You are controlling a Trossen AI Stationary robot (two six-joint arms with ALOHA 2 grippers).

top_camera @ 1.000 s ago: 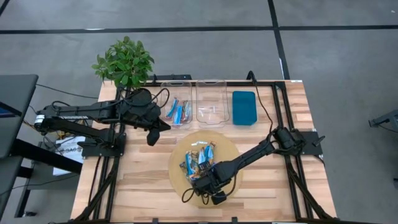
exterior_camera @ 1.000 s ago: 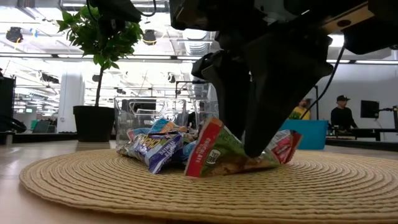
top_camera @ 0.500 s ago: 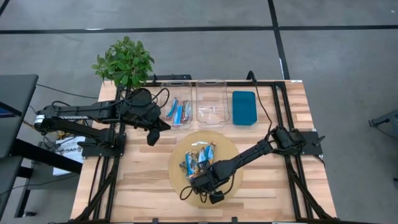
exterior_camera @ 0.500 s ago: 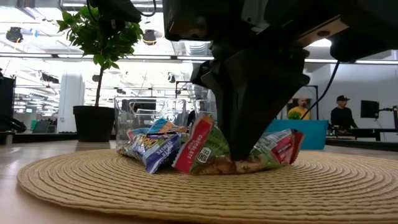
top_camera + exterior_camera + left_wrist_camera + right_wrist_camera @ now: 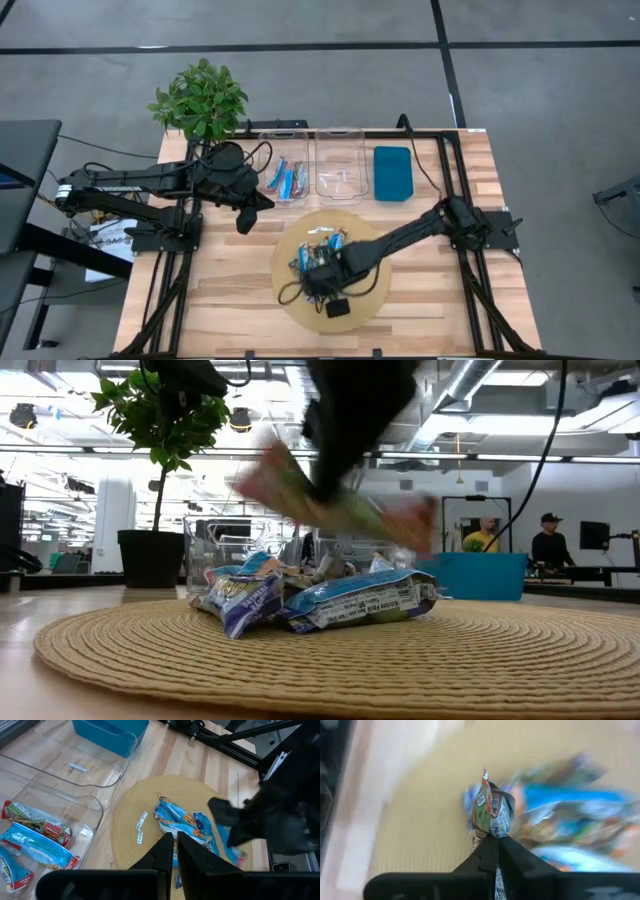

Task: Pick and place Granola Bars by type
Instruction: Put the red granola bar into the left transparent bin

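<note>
Held bar: where it hangs above the round woven straw mat [image 5: 372, 300], the green-and-red wrapped granola bar [image 5: 492, 812] is pinched near its middle, clear of the pile, blurred in the low view [image 5: 335, 505]
Right hand [image 5: 496, 840]: closed tight on that bar's wrapper, over the mat's middle
Pile: shiny blue-wrapped granola bars [image 5: 365, 600] lie heaped on the mat just under the lifted one
Bins: the clear plastic bin nearest the plant [image 5: 283, 180] holds several bars, blue and red-green mixed as far as I can tell; the clear bin beside it [image 5: 340, 165] looks bare; the solid teal rectangular tray [image 5: 392, 173] sits beyond
Left hand [image 5: 173, 851]: closed, empty, waiting over the bench [image 5: 230, 290] near the bins
Risk: the hold is across the bar's middle, but a fast swing could let the slick wrapper slip; dropping it in the wrong bin would mix types
</note>
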